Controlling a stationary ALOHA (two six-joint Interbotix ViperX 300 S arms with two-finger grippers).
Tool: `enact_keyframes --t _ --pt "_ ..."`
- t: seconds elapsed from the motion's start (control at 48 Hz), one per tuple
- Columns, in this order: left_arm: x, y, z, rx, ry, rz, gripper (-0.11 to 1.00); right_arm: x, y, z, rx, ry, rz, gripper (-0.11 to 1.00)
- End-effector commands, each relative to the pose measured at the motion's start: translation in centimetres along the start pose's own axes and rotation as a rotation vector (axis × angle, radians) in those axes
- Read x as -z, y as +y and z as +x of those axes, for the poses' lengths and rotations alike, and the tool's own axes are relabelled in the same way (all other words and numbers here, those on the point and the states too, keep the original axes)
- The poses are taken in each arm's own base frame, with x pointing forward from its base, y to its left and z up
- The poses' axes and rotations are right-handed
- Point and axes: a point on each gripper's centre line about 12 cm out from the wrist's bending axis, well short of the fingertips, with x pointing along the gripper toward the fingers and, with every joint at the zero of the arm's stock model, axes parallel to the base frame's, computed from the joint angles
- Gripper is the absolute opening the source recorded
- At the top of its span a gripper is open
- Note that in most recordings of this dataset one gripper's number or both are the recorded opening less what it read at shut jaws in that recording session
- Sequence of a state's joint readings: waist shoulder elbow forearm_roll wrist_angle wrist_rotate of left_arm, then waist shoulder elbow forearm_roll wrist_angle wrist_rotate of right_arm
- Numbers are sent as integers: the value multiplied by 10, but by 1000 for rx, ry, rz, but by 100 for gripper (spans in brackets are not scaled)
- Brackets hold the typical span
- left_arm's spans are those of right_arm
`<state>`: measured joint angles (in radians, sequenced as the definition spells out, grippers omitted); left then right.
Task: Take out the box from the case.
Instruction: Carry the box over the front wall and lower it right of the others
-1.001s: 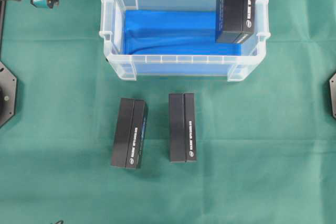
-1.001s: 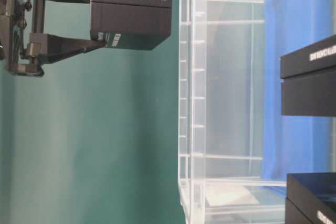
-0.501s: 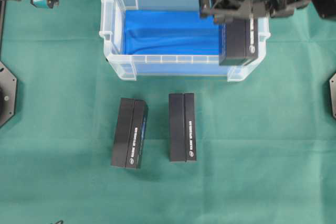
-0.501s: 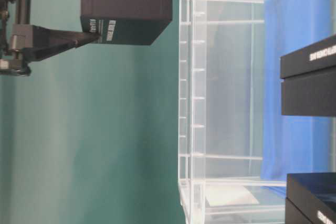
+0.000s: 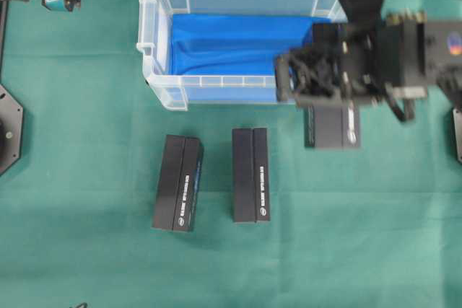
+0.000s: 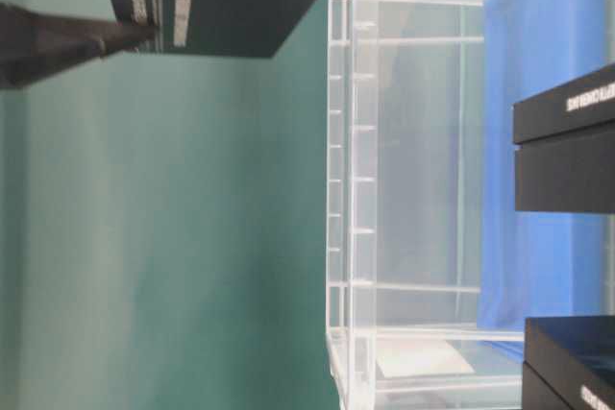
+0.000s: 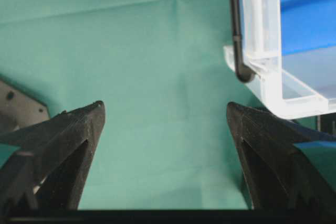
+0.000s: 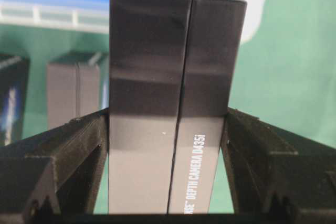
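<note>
A: Report the foreground of the overhead view first.

B: Two black boxes lay on the green surface at lower centre: the left box, slightly tilted, and the centre box, parallel to the frame edge. They were near each other but apart.

A: State the position of the task's box.

B: The held box was at centre right of the overhead view, outside the case and just in front of its near wall, at its right end. The right wrist view showed white lettering on one long face.

A: State the condition of the right end effector.

B: The right end effector was clamped on the held box. In the right wrist view both fingers pressed flat against the box's opposite sides. The box was held clear of the surface.

A: Describe the case.

B: The case was a clear plastic bin with a ribbed rim at upper centre. The blue lining covered its floor, with no box on the visible part.

A: Report the left end effector.

B: The left end effector was at the upper left corner of the overhead view. Its jaws stood wide apart with only green cloth between them, holding nothing. The corner of the case appeared at the upper right of the left wrist view.
</note>
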<state>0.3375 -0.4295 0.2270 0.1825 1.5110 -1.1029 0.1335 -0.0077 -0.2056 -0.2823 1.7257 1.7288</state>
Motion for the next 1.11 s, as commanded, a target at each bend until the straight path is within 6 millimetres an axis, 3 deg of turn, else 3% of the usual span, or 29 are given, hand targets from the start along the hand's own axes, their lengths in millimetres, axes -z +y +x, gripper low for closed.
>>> enact_keyframes --t 0.0,0.313,0.563,1.084 --pt "0 -1 -5 14 -6 0 96 10 -8 -20 -44 8 7 66" --pt "0 0 -5 13 -5 0 96 53 -10 -27 -64 27 19 66" --pt "1 1 -4 11 -3 0 96 59 -10 -23 -52 25 16 66" --pt "2 3 -5 12 -4 0 96 84 -7 35 -26 65 6 66"
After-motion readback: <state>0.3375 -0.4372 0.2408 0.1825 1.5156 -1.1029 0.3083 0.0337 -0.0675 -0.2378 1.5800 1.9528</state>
